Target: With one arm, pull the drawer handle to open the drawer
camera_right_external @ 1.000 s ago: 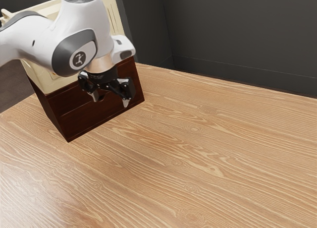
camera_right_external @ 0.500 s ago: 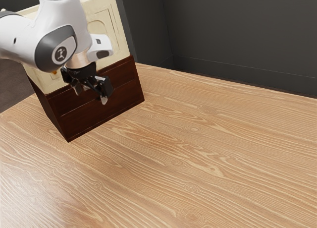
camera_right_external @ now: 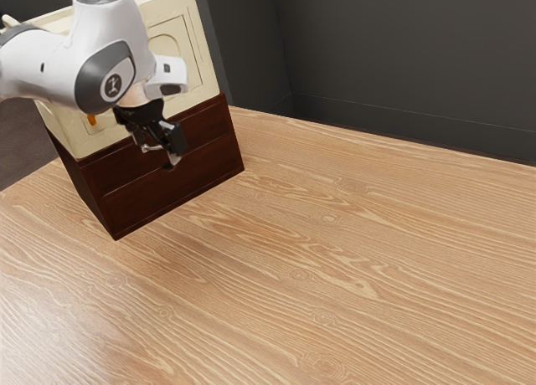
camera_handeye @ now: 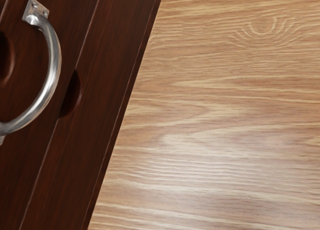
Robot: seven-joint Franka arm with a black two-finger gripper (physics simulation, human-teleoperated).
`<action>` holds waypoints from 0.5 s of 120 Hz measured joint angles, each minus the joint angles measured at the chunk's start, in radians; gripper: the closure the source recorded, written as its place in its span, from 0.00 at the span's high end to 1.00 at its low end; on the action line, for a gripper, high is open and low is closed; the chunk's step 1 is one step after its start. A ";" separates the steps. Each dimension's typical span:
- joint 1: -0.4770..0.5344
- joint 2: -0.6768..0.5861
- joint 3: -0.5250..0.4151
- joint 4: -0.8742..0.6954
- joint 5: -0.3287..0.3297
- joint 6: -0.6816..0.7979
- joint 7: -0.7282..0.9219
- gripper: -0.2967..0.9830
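Over the dark brown front of the cabinet, my gripper [camera_right_external: 161,151] hangs high above the table's surface, turned partly edge-on; its opening is hard to make out. The drawer front [camera_right_external: 201,140] looks flush with the brown cabinet body. In the wrist view, a curved silver handle [camera_handeye: 53,65] stands out from the brown drawer front [camera_handeye: 30,55], with one square mount visible. The handle lies off to one side of my hand's line of sight. Contact between gripper and handle cannot be made out.
Cream upper cabinet part [camera_right_external: 194,59] rises behind and above the gripper. The wooden table [camera_right_external: 335,259] stretches from the cabinet's foot toward the exterior view's right. A dark wall [camera_right_external: 402,59] stands beyond it.
My hand has moved toward the exterior view's left across the cabinet front, then turned to a narrower side-on pose. The drawer front shows no visible shift.
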 joint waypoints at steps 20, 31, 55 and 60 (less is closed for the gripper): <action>0.017 0.044 -0.001 0.030 -0.002 0.015 0.058 0.77; 0.037 0.083 -0.001 0.067 -0.003 0.027 0.091 0.77; 0.045 0.110 -0.003 0.082 -0.005 0.056 0.151 0.77; 0.045 0.114 -0.003 0.082 -0.005 0.063 0.162 0.77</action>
